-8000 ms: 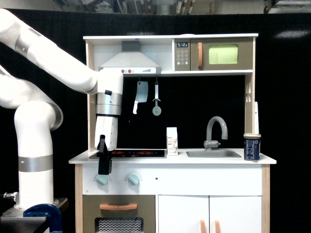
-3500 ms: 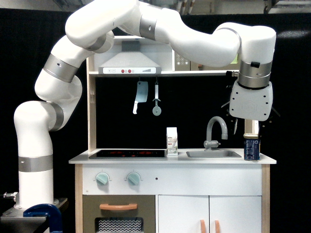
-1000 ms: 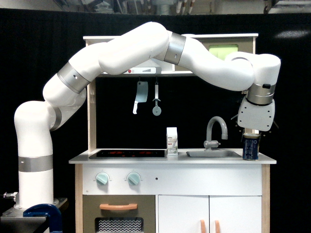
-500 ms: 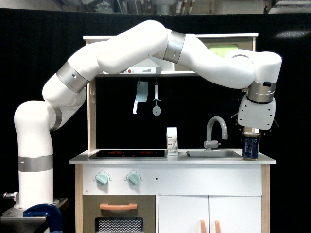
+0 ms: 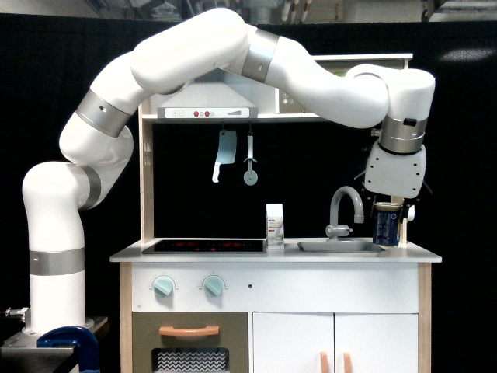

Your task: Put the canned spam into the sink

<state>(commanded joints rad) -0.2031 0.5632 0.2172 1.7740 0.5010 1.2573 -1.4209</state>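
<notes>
One tin, the spam (image 5: pixel 386 227), hangs upright in the air with its long axis vertical, its top up inside the tool (image 5: pixel 387 220) and its base clear of the bench (image 5: pixel 233 255). It is small and dark blue, with a pale band at the top just under the tool and faint light marks on its side; the label itself is too small to read. The tool points down at a slant from the white wrist and is closed on the tin's upper part, though its fingers are mostly hidden against the dark tin and backdrop. The tin hangs just past the sink's (image 5: pixel 340 247) end on the exterior view's right, just beside the faucet (image 5: pixel 346 203) and apart from it. Beside it the shallow grey basin lies open, and a strip of white bench runs from the basin to the bench's edge on that side. A white carton (image 5: pixel 275 225) stands on the bench between the black stovetop (image 5: pixel 203 245) and the sink, well apart from the tin. Above, the shelf and the arm's last links leave clear dark space around the tool.
</notes>
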